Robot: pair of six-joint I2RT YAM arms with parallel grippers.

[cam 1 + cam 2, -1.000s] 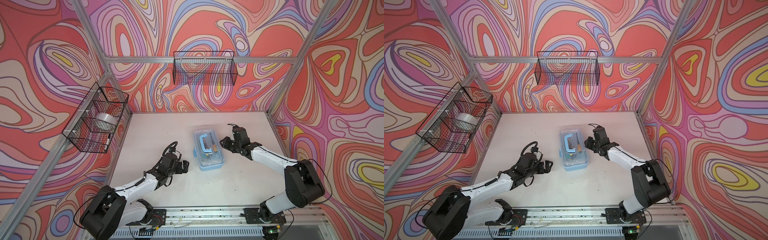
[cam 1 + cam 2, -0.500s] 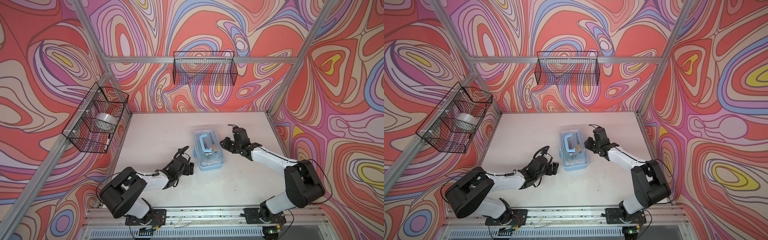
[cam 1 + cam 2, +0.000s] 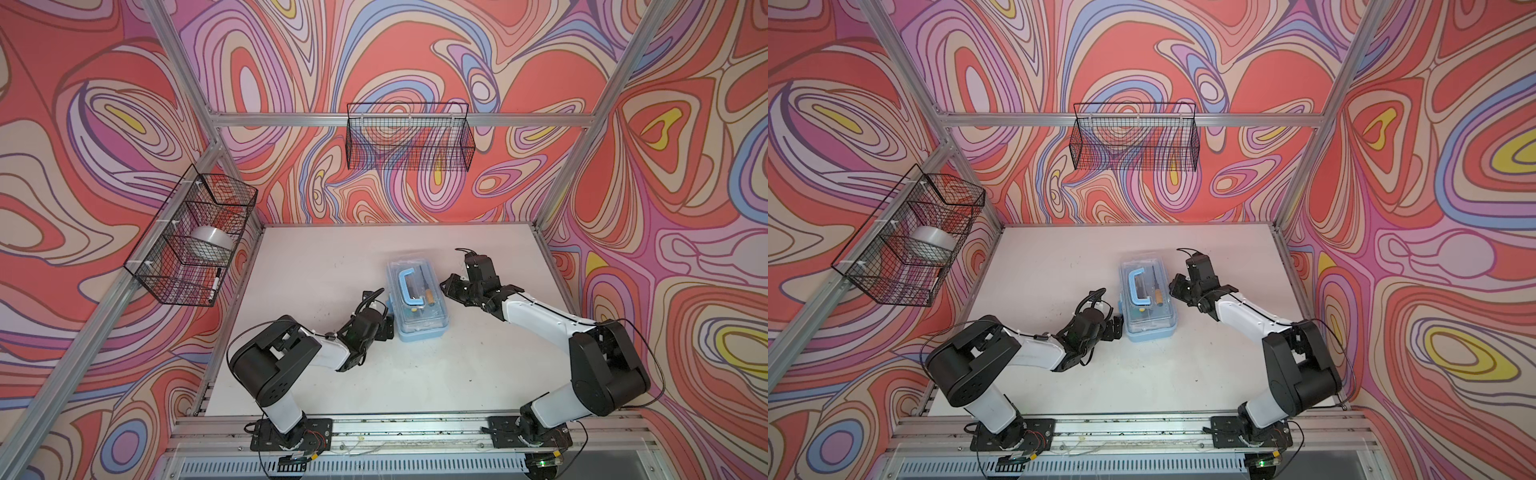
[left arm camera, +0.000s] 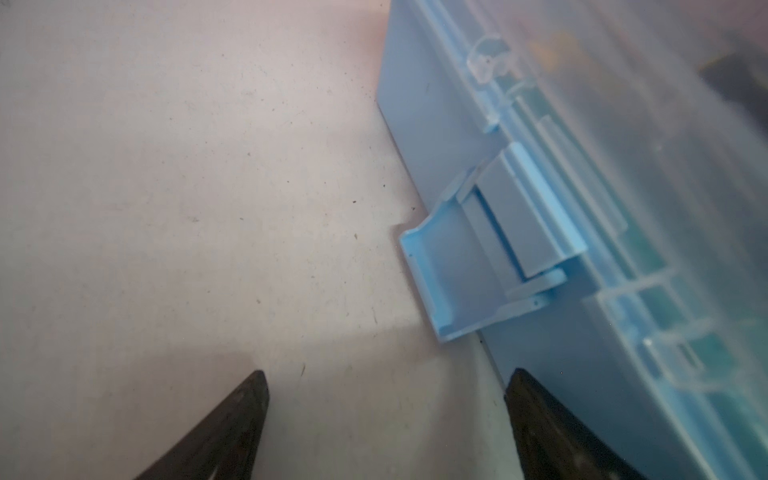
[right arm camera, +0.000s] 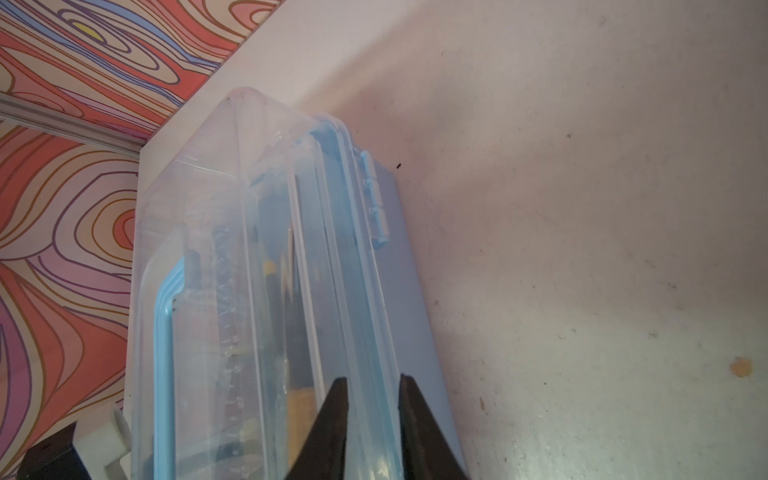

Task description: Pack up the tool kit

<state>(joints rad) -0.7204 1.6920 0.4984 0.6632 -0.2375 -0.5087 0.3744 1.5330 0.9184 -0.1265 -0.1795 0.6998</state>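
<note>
Tool kit (image 3: 417,297) on table (image 3: 332,257): latch (image 4: 457,266) juts toward wide-open left jaws; right jaws hover part-open beside its lid.

The left end effector (image 3: 385,322) has moved down beside the tool kit (image 3: 422,326).

On the table (image 3: 316,266), the tool kit (image 3: 417,309) lies between left gripper (image 3: 388,321) and right gripper (image 3: 445,287).

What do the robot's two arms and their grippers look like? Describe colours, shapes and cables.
Both the left arm and the right arm have smooth white links between bulky, rounded black joints. Thin black cables loop along them. The left gripper and right gripper end in dark, tapering, pointed fingers.
</note>
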